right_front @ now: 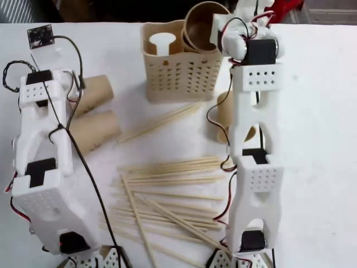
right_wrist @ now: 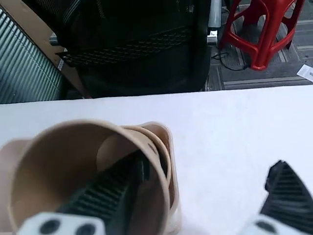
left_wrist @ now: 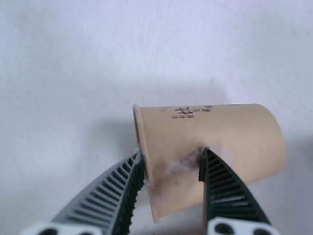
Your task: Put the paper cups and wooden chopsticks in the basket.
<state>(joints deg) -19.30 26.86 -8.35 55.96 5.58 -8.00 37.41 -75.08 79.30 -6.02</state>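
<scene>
While my right pincer (right_wrist: 210,166) hung released at the basket (right_front: 178,75) at twelve o'clock, one prong inside the cup in the basket (right_wrist: 58,156), my left pincer (left_wrist: 171,154) sat at a cup lying on its side (left_wrist: 230,132) near ten o'clock, long axis along the closing line; whether it gripped, I could not tell. From there the basket lay toward two o'clock, near, its wall the edge to clear; the chopsticks (right_front: 167,167) sprawled at six o'clock.

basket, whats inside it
Nested paper cups sit mouth-up at the basket's right end, one finger of the open right pincer inside the top one. The arm covers that end's far corner; the basket's walls hide its floor and the cups' lower parts.
</scene>
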